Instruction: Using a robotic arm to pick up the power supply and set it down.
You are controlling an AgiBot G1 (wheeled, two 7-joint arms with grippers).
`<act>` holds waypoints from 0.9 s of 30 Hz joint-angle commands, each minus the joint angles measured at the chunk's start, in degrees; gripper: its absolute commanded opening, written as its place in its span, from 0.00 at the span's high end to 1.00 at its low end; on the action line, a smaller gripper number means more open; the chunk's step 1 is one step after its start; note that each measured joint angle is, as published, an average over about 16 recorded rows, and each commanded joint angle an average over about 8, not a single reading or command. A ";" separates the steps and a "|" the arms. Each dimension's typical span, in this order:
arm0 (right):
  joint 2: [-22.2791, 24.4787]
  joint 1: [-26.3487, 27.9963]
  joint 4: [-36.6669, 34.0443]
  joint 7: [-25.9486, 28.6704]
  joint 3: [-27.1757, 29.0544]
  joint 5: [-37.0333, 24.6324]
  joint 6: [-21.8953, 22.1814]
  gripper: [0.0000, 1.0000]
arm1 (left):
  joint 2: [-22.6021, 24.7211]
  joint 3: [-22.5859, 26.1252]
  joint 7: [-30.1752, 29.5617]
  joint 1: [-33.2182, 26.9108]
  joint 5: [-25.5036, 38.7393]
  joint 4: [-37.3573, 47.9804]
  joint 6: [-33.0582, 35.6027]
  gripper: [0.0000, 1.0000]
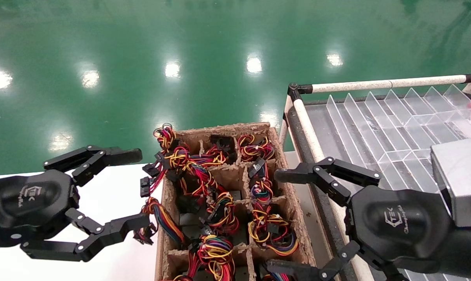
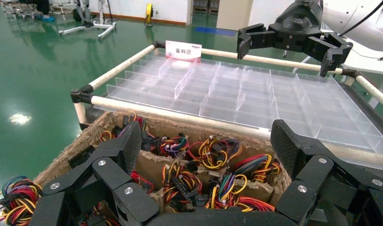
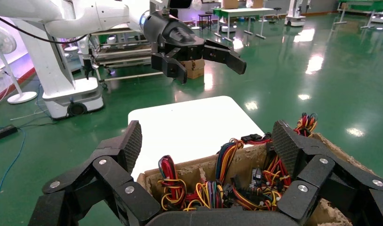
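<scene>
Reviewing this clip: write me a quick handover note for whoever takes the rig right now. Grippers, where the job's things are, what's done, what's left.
Left gripper: open, empty, beside the left edge of the cardboard crate, above the white table.
Right gripper: open, empty, at the crate's right edge, next to the clear divider tray.
Power supplies: lying in the crate's compartments, mostly buried under their coloured wire bundles; some wires spill over the left rim.
Done: nothing picked so far; no unit in the tray's visible part or on the table.
Left: grasp one power supply, lift it free of the tangled wires, set it down.
</scene>
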 commanded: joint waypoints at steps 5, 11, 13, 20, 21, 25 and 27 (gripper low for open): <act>0.00 0.00 0.00 0.00 0.00 0.00 0.00 0.00 | 0.00 0.00 0.00 0.00 0.00 0.00 0.00 0.00; 0.00 0.00 0.00 0.00 0.00 0.00 0.00 0.00 | 0.00 0.00 0.00 0.00 0.00 0.00 0.00 0.00; -0.01 -0.01 0.00 0.00 0.01 0.00 0.00 0.00 | 0.00 0.00 0.00 0.00 0.00 0.00 0.00 0.25; 0.06 0.20 -0.30 -0.05 0.06 -0.77 1.16 0.00 | 0.00 0.00 0.00 0.00 0.00 0.00 0.00 1.00; -0.02 0.35 -0.50 -0.03 0.06 -1.20 1.86 0.00 | 0.00 0.00 0.00 0.00 0.00 0.00 0.00 1.00; -1.00 1.58 -1.94 0.34 -0.34 -4.16 6.15 0.00 | 0.00 0.00 0.00 0.00 0.00 0.00 0.00 1.00; -2.00 2.63 -2.94 0.77 -1.04 -6.62 8.98 0.00 | 0.00 0.00 0.00 0.00 0.00 0.00 0.00 1.00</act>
